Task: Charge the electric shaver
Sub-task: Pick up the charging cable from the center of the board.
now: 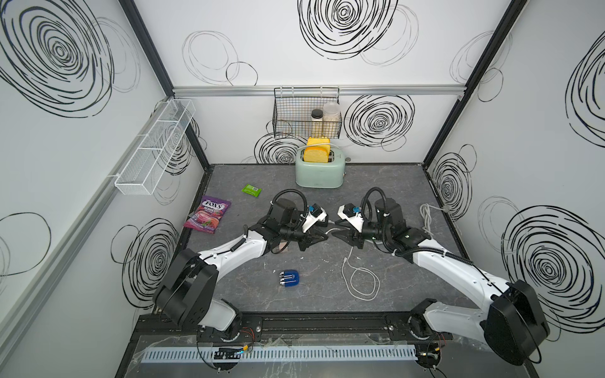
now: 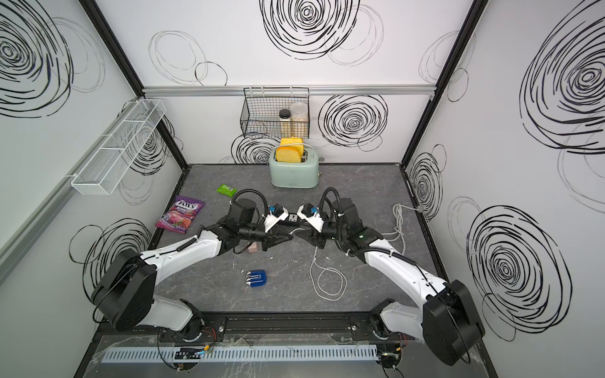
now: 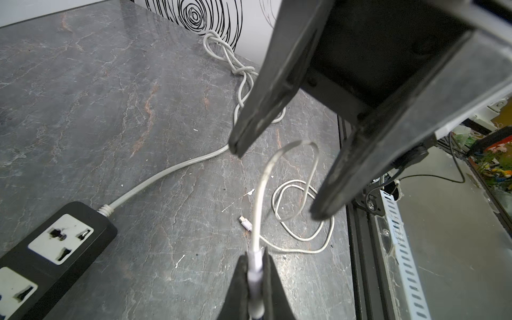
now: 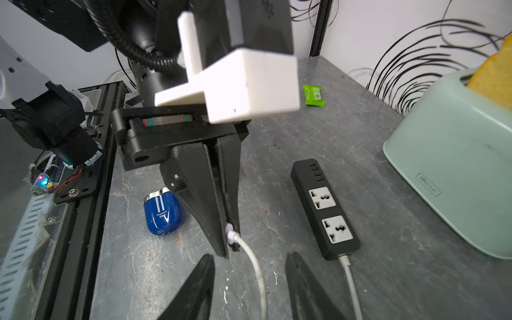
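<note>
Shaver (image 1: 289, 279) first: the electric shaver lies flat on the table (image 1: 393, 196) toward the front edge, a little left of the middle, with its silver strips facing up. It is well apart from both arms, and nothing touches it.

My left tool (image 4: 228, 250) is pinched tight on the plug end of the white cable (image 3: 260, 194), which sticks out from between its tips. From there the cable arches up and over, then drops to a loose coil (image 1: 363, 281) on the table nearer the front right corner. Its small free connector (image 3: 245, 222) rests on the surface beside that coil.

My right tool (image 3: 277, 181) faces the left one with its jaws standing moderately apart and holding nothing. The cable passes through the gap, and I cannot see either finger touching it.

Both tools meet above the middle of the table. The black power strip (image 4: 324, 207) lies just behind them, with two white sockets up and its grey lead running off toward the right edge.

I can see a pale pink cube adapter (image 2: 252, 249) on the table partly under my left arm. A mint toaster (image 1: 319, 173) stands at the back edge, a purple candy bag (image 1: 208, 214) lies at the left edge, and a small green packet (image 1: 251, 189) lies behind the bag.
</note>
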`<state>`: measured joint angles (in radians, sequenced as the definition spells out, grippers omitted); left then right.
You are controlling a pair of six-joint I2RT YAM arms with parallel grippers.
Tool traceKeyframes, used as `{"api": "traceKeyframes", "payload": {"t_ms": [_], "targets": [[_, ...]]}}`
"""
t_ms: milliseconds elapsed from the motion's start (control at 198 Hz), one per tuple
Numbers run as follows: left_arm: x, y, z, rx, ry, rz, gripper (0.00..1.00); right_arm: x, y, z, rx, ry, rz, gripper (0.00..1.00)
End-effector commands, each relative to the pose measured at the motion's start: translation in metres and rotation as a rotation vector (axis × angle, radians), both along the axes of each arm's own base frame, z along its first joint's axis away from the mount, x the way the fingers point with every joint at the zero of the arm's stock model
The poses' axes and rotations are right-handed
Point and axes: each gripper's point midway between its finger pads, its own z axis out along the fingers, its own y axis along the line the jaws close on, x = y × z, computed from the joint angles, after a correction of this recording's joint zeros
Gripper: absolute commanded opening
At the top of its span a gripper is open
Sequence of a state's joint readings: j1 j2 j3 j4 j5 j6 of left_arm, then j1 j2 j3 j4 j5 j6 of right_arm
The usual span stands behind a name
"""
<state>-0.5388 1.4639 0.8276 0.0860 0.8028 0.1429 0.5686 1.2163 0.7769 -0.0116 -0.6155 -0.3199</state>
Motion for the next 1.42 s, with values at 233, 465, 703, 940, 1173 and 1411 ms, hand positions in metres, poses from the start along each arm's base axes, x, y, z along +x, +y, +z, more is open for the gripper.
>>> {"api": "traceKeyframes", "payload": {"t_ms": [233, 465, 703, 940, 1173, 1411], "targets": [[0.001, -0.002, 0.020, -0.026, -0.082, -0.026, 0.00, -0.003, 0.001, 0.004, -0.031, -0.039, 0.016, 0.00], [0.015, 0.023, 0.059, -0.237, -0.034, 0.089, 0.67, -0.001, -0.022, 0.005, 0.067, 0.084, -0.095, 0.00], [0.006, 0.028, 0.068, -0.303, -0.030, 0.079, 0.72, -0.012, -0.029, 0.025, 0.283, 0.180, -0.106, 0.00], [0.002, 0.017, 0.073, -0.364, -0.014, 0.050, 0.79, -0.013, -0.026, 0.038, 0.392, 0.221, -0.111, 0.00], [-0.006, -0.002, 0.067, -0.349, 0.022, -0.022, 0.74, -0.010, -0.027, 0.047, 0.461, 0.217, -0.124, 0.00], [-0.002, -0.005, 0.067, -0.342, 0.032, -0.026, 0.55, -0.014, -0.026, 0.045, 0.465, 0.230, -0.107, 0.00]]}}
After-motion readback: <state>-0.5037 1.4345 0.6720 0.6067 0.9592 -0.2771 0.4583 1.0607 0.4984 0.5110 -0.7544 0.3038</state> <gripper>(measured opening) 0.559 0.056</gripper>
